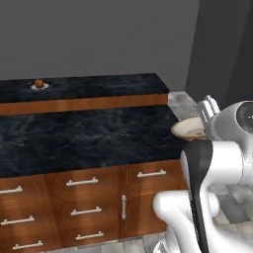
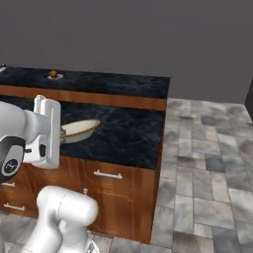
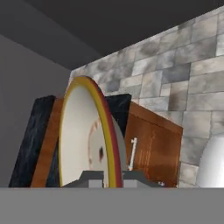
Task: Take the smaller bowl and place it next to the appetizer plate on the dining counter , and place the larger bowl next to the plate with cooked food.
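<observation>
My gripper (image 2: 61, 132) is shut on the rim of the smaller bowl (image 2: 79, 128), a shallow cream bowl with a yellow and red rim. It holds the bowl roughly level above the right end of the lower black marble top. In the hand view the bowl (image 3: 83, 135) stands edge-on between the fingertips of the gripper (image 3: 110, 178). From the left base camera the bowl (image 1: 189, 129) shows just left of the white hand. The appetizer plate (image 1: 39, 86) with one small orange ball sits far left on the raised dining counter (image 1: 108, 85), well away from the bowl. The larger bowl and the plate with cooked food are out of view.
A lower counter (image 1: 89, 136) with wood drawers and metal handles (image 1: 82, 182) runs in front of the raised tier. Grey stone floor tiles (image 2: 207, 163) spread to the right of the counter's end. A dark grey wall stands behind.
</observation>
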Robot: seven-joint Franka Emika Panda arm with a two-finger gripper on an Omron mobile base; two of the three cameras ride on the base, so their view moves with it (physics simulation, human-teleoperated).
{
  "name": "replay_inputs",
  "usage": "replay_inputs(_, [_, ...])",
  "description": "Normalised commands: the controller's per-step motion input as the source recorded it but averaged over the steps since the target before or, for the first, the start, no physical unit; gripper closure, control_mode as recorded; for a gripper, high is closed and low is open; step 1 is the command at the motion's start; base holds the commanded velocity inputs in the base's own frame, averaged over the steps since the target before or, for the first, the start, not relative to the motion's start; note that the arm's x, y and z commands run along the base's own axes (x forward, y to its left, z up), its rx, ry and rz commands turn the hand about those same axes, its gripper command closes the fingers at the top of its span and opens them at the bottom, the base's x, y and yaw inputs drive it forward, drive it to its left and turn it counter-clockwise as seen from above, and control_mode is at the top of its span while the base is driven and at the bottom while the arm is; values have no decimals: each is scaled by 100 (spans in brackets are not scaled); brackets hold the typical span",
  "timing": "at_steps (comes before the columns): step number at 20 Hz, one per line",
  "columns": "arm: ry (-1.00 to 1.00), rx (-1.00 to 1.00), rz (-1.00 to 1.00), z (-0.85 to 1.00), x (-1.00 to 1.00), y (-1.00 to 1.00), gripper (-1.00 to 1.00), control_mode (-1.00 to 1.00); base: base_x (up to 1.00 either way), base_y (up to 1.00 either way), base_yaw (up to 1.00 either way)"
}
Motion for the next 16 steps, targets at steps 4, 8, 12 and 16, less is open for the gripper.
replay_inputs(4, [0, 0, 0, 0, 0, 0, 100, 100, 4, -100, -45])
replay_inputs(8, [0, 0, 0, 0, 0, 0, 100, 100, 27, -100, -26])
replay_inputs(12, [0, 0, 0, 0, 0, 0, 100, 100, 34, -100, -6])
replay_inputs(16, [0, 0, 0, 0, 0, 0, 100, 100, 76, -96, 7])
